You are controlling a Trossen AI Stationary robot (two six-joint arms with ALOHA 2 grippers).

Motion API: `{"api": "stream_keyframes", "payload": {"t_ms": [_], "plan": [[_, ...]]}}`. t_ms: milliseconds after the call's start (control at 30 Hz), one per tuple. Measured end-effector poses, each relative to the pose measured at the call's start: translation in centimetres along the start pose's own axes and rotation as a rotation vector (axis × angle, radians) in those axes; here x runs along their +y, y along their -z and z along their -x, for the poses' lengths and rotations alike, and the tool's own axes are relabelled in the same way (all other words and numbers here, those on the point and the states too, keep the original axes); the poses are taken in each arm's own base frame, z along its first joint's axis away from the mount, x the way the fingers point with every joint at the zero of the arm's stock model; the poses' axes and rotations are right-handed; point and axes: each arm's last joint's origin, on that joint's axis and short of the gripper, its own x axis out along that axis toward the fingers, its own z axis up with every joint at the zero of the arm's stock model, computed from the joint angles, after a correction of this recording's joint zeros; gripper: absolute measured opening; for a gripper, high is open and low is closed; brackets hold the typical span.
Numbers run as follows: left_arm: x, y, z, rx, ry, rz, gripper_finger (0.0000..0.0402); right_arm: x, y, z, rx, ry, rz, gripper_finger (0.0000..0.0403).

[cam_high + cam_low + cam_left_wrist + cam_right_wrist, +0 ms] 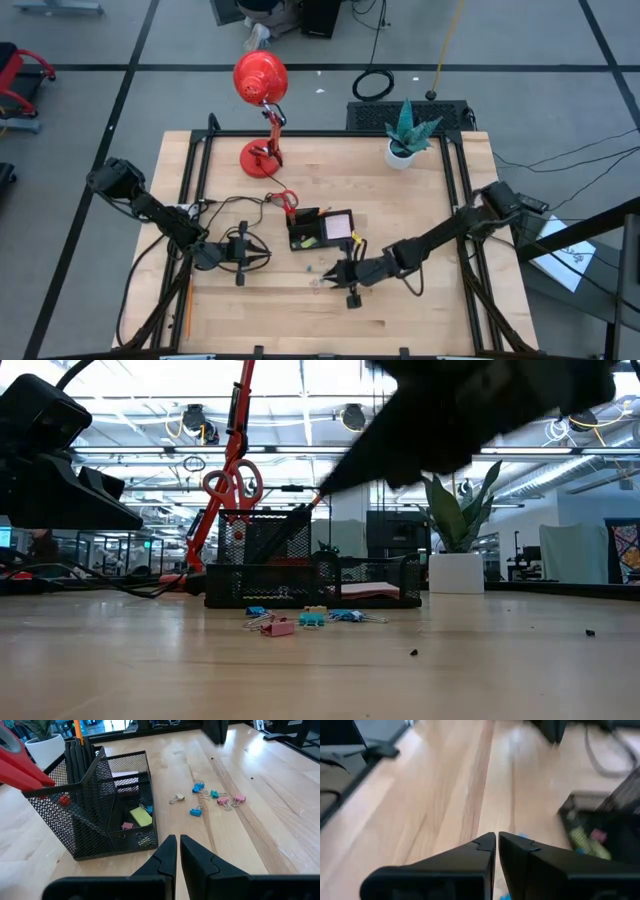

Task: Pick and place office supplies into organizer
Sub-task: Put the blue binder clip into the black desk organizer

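Note:
The black mesh organizer (318, 230) (100, 810) stands mid-table. Upright in it are red-handled scissors (20, 767), black pens (75, 755) and an orange pencil (77, 730); a yellow-green piece (141, 816) and a pale sticky pad (125, 780) lie in its low compartments. Several small clips (205, 800) (310, 618), blue and pink, lie loose on the wood just near of it. My left gripper (177, 845) (265, 253) is shut and rests to the organizer's left. My right gripper (497, 840) (325, 280) hovers shut over the clips, with nothing visible between its fingers.
A red desk lamp (262, 85) stands at the far side with its cord running toward the organizer, and a white plant pot (403, 152) sits at the far right. Bare wood lies along the table's near edge (300, 330).

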Motion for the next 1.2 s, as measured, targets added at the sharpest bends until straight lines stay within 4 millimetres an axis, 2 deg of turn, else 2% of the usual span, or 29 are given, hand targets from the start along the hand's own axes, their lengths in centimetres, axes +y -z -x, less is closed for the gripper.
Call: {"api": "stream_keyframes", "payload": {"t_ms": [133, 267, 433, 533, 633, 1200], "plan": [[0.0, 0.0, 0.0, 0.001, 0.0, 0.001, 0.0031, 0.0, 1.3, -1.0, 0.029, 0.073, -0.069, 0.0018], [0.0, 0.0, 0.0, 0.001, 0.0, 0.007, 0.0031, 0.0, 1.7, -1.1, 0.052, 0.091, -0.117, 0.0037], [0.0, 0.1, 0.0, 0.009, -0.001, 0.001, 0.0031, 0.7, 1.9, -0.7, 0.062, 0.09, -0.199, 0.0103], [0.0, 0.2, 0.0, 0.015, -0.001, -0.004, 0.0031, 1.2, 2.5, -0.4, 0.093, 0.145, -0.241, 0.0143], [0.0, 0.3, 0.0, 0.023, 0.0, -0.01, 0.0031, 1.5, 2.7, -0.3, 0.086, 0.186, -0.264, 0.0165], [0.0, 0.3, 0.0, 0.025, 0.0, 0.006, 0.0031, 2.0, 5.7, -2.0, 0.147, 0.242, -0.277, 0.0169]]}}
